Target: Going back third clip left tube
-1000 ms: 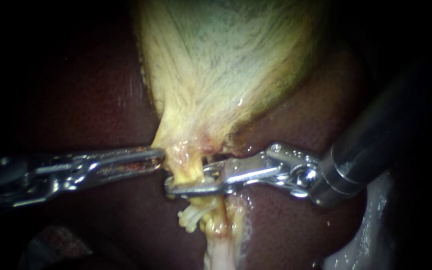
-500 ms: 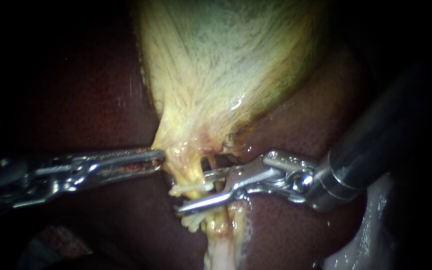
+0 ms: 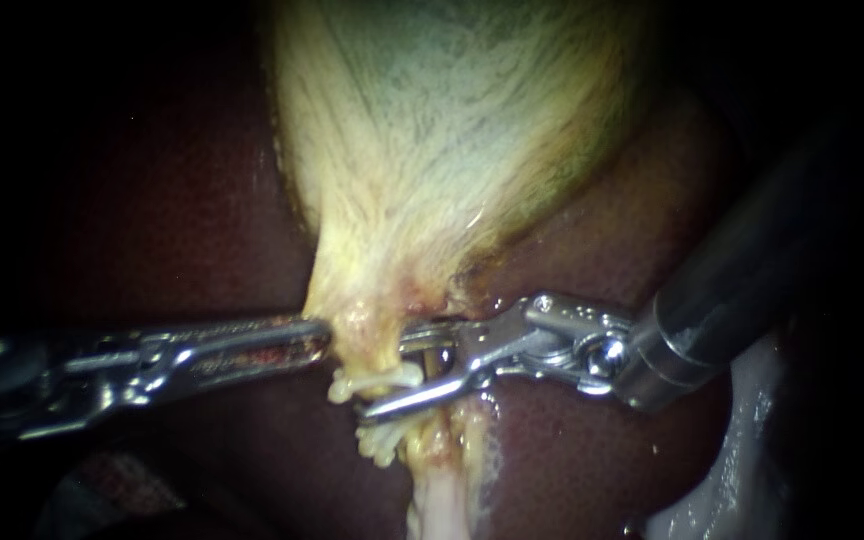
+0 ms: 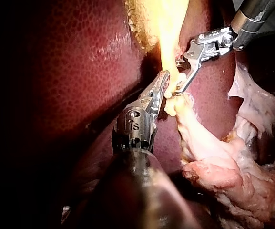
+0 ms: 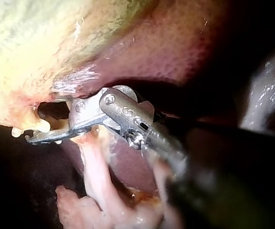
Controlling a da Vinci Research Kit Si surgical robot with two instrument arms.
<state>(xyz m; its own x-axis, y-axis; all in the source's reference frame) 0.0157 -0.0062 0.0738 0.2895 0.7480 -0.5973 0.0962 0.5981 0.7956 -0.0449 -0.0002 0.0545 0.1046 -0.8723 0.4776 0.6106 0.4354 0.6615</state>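
Left instrument: jaws clamped on the neck of the gallbladder, unchanged over the last second. Left tube: found just right of that grip, crossed by a pale clip. Right instrument: jaws, pressed together across the tube a second ago, now parted and drawn slightly right. The clip is judged released and the withdrawal begun.

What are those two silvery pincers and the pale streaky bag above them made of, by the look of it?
Right instrument: polished bare metal, probably steel; it glints and shows pin joints. Left instrument: the same silvery metal, smeared red. Gallbladder: soft wet tissue, yellowish-white with fibrous streaks and a moist sheen.
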